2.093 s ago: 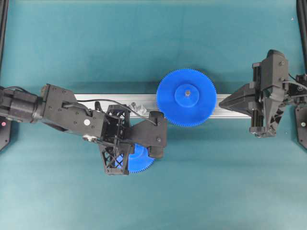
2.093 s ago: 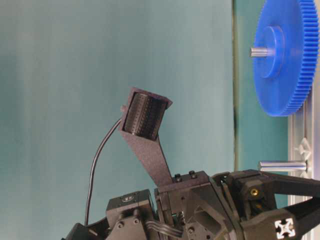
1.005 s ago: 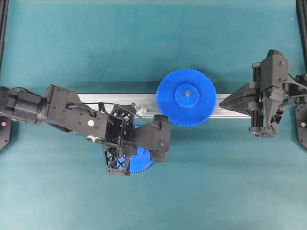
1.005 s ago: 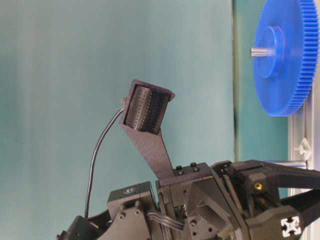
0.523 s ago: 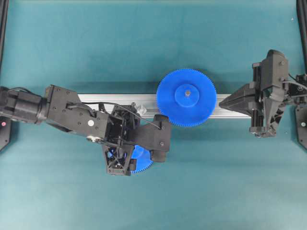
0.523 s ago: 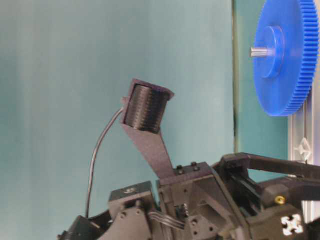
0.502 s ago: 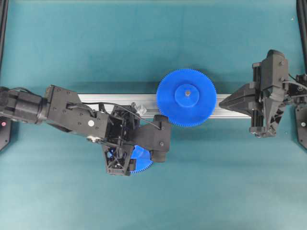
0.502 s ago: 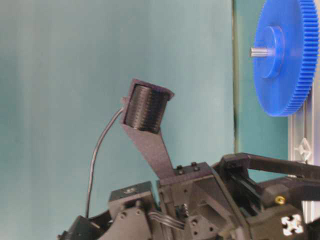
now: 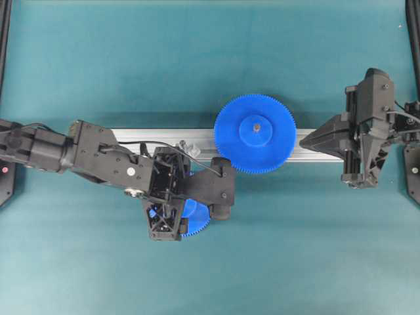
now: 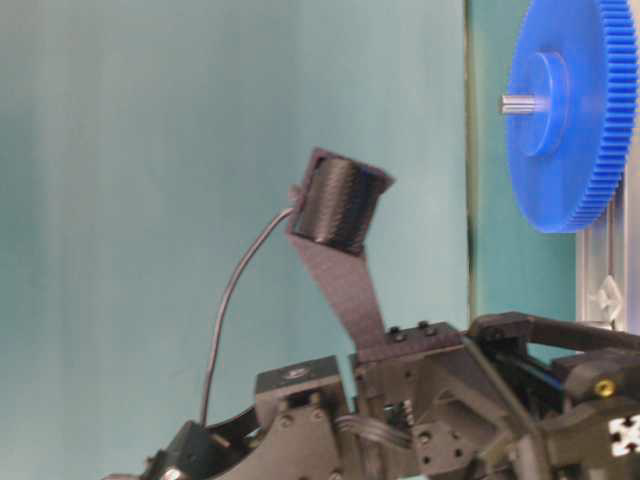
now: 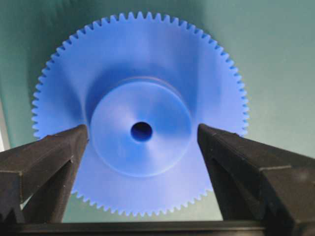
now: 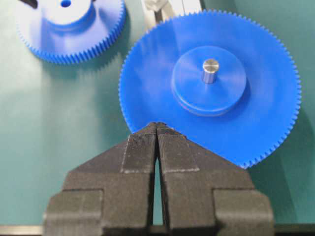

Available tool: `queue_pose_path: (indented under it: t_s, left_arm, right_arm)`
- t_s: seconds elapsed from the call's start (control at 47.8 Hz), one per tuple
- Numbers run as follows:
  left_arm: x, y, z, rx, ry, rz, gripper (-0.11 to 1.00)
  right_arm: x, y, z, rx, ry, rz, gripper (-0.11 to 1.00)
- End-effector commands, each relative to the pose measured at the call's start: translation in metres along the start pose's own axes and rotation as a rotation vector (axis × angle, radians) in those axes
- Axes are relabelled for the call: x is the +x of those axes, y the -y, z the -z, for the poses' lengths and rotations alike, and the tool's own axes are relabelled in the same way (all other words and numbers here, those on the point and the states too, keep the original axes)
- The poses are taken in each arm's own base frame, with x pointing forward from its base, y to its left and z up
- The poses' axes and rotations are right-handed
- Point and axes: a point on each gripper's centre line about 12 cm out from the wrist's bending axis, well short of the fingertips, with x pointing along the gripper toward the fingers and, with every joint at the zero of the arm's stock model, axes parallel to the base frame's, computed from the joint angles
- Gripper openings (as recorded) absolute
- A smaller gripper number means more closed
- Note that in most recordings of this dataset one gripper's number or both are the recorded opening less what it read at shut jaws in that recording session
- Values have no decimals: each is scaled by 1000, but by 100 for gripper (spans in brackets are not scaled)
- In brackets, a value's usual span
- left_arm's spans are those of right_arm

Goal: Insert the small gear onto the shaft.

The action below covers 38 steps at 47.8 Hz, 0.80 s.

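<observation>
The small gear (image 11: 140, 128) lies flat on the teal mat, hub up, centre hole showing. My left gripper (image 11: 142, 133) hangs right over it and is open. Its fingertips (image 11: 78, 140) stand on either side of the hub with a slight gap. From overhead the left gripper (image 9: 177, 211) covers most of the small gear (image 9: 195, 222). The shaft is hidden by the left wrist; only the clear faceted pieces (image 9: 188, 146) at its base show on the rail. My right gripper (image 12: 156, 126) is shut and empty, just right of the larger gear.
The larger blue gear (image 9: 254, 133) sits on its own grey pin (image 12: 210, 70) on the aluminium rail (image 9: 125, 136), which runs left to right across the mat. The right gripper (image 9: 306, 140) rests over the rail's right end.
The left gripper has opened from shut. The left wrist has shifted slightly right and come down over the small gear. The right arm has not moved.
</observation>
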Motion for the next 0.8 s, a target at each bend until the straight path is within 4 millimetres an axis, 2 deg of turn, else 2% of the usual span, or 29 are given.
queue_pose_path:
  t_s: [0.0, 0.774]
  left_arm:
    - [-11, 3, -10, 2, 43, 5, 94]
    - [-2, 1, -9, 6, 25, 0, 94]
  right_arm:
    - [-1, 0, -4, 1, 14, 0, 4]
    - [-1, 0, -3, 2, 12, 0, 4]
